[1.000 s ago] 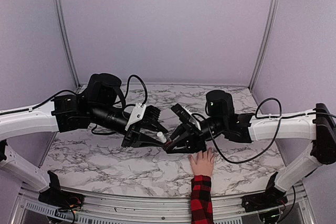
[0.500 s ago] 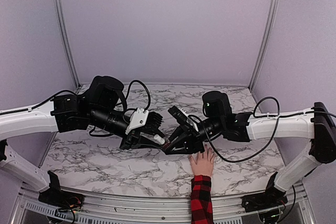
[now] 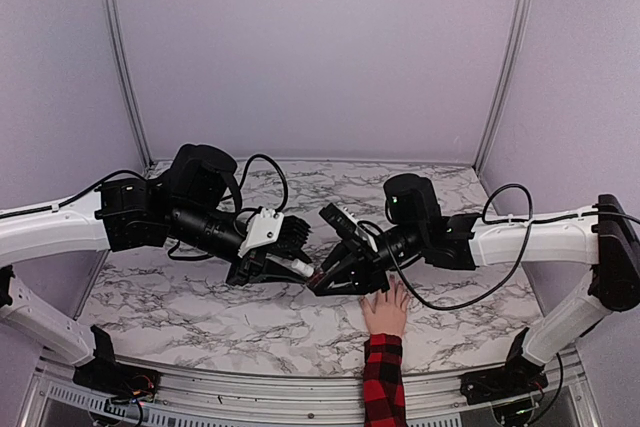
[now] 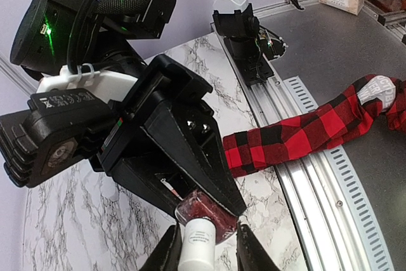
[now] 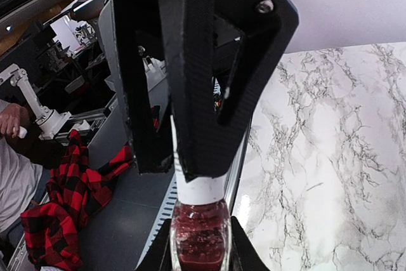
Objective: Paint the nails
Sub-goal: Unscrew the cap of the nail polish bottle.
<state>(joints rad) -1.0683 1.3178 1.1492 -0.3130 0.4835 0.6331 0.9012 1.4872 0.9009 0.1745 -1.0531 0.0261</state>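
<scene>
Above the marbled bench (image 3: 200, 317), the right tool (image 3: 325, 282) is clenched on a dark red nail-polish bottle (image 5: 200, 239). The left tool (image 3: 303, 269) sets its 2 fingers (image 4: 168, 253) on either side of the bottle's white cap (image 4: 196, 249); whether they grip it cannot be told. The nails (image 3: 398, 290) tip a pale hand (image 3: 385, 313) in a red-and-black plaid sleeve (image 3: 383, 377), lying flat near the bench's front edge, just beside the right tool.

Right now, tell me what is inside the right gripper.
A dark red nail polish bottle, clamped. The left gripper flanks its white cap, covering the cap's top; any brush is hidden.
</scene>
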